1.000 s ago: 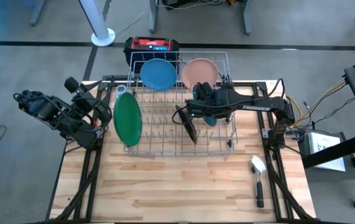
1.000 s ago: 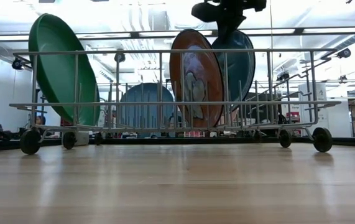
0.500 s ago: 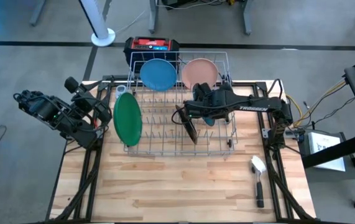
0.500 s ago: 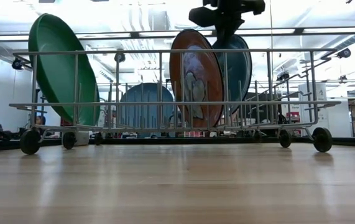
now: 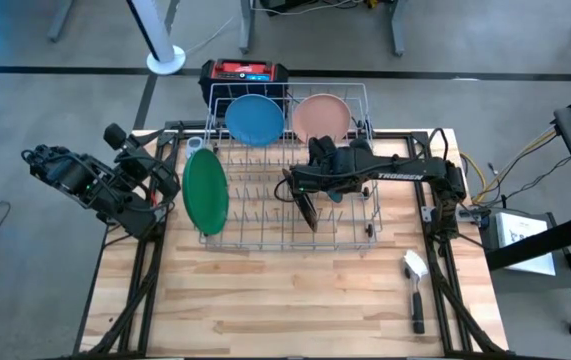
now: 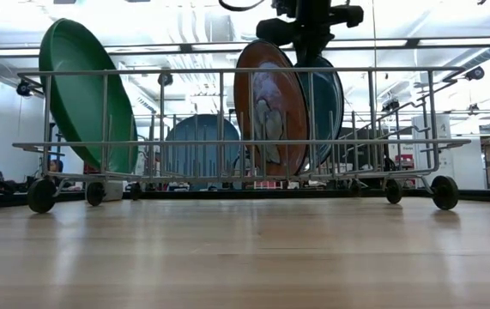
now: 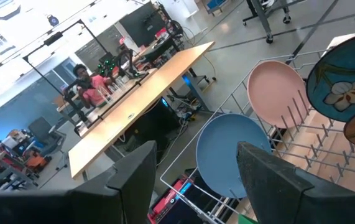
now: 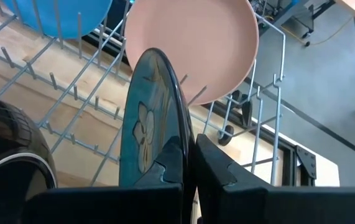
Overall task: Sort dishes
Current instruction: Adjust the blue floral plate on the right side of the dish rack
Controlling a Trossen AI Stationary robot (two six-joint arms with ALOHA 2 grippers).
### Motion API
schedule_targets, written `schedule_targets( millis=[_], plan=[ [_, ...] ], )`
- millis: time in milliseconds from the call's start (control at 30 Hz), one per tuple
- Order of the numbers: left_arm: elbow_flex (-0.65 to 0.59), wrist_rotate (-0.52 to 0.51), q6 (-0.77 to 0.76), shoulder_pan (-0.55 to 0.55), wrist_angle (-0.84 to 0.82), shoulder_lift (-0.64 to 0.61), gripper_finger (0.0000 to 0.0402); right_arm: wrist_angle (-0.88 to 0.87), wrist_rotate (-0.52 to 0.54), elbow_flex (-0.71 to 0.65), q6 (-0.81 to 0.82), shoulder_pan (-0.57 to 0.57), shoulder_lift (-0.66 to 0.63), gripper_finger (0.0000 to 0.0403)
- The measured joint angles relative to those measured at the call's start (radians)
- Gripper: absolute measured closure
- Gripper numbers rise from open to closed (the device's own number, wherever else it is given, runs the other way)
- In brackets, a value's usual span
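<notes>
Right gripper [image 8: 186,163] clamped on the teal flowered plate [image 8: 149,118] in the rack [image 5: 255,235] — left gripper [image 7: 193,180] apart, off-table.

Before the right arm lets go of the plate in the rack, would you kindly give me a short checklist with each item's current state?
1. Right gripper shut on the teal flower-patterned plate: ok.
2. Plate upright, edge-on: ok.
3. Plate clear of the pink plate behind it: ok.
4. Plate's lower edge seated between the wire rack tines: cannot tell.
5. Left gripper open, parked away from the rack: ok.
</notes>
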Motion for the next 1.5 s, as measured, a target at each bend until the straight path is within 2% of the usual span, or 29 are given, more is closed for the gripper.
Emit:
schedule_targets(
  millis=[533, 900, 1500],
  plan=[
    [0.0, 0.0, -0.011, 0.0, 0.0, 0.0, 0.0191, -0.002, -0.027, 0.0, 0.045, 0.007, -0.001, 0.0402],
    [0.0, 0.0, -0.019, 0.0, 0.0, 0.0, 0.0191, -0.032, -0.119, 0.0, 0.069, 0.008, -0.02, 0.0402],
    [0.0, 0.0, -0.027, 0.0, 0.0, 0.012, 0.0191, -0.031, -0.128, 0.005, 0.148, 0.007, -0.025, 0.0402]
  ],
)
